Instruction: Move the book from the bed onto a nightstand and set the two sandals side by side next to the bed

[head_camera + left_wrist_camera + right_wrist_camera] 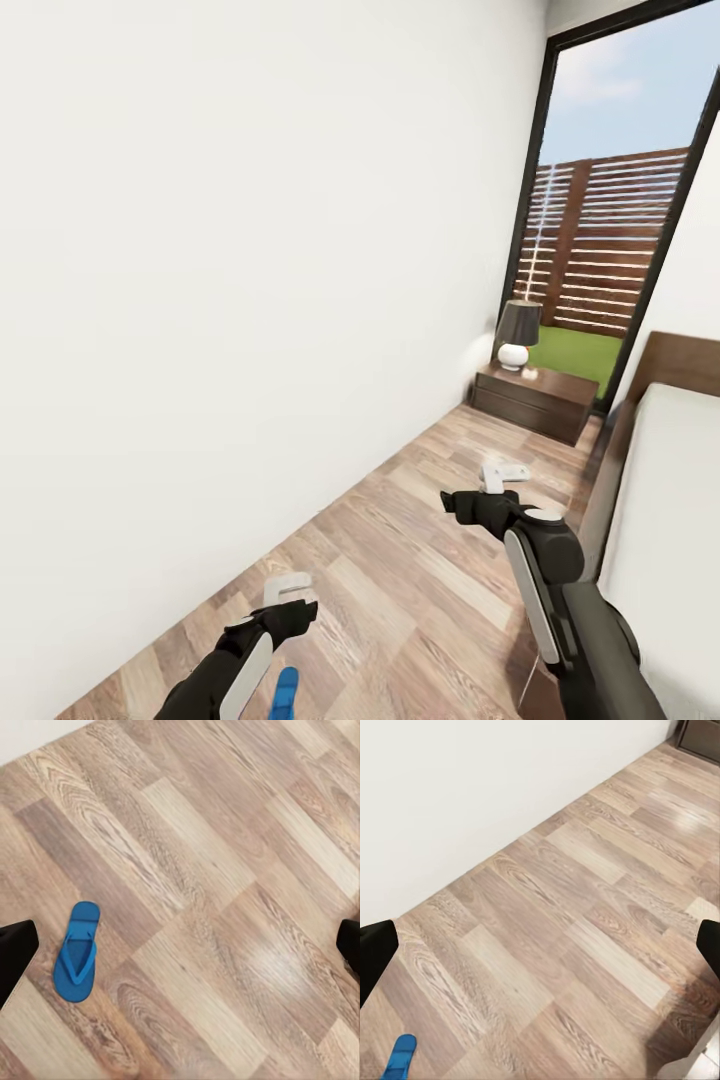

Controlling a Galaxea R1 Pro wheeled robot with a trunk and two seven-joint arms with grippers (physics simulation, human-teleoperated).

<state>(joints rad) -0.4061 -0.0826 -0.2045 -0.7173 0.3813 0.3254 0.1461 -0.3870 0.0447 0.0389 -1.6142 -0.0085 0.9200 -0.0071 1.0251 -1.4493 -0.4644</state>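
One bright blue sandal (286, 692) lies flat on the wood floor at the lower edge of the head view, just right of my left forearm. In the left wrist view the sandal (76, 961) is whole, lying under and to one side of the open left gripper (180, 952). My left gripper (288, 588) hangs above the floor with nothing in it. The right gripper (503, 472) is open and empty over the planks beside the bed (665, 520); the sandal's tip (399, 1057) shows in its wrist view. The nightstand (535, 402) stands far ahead. The book is out of view.
A long white wall (250, 300) runs close along my left. A dark-shaded lamp (517, 335) sits on the nightstand before the tall window (610, 230). The floor strip (400, 560) between wall and bed frame is narrow.
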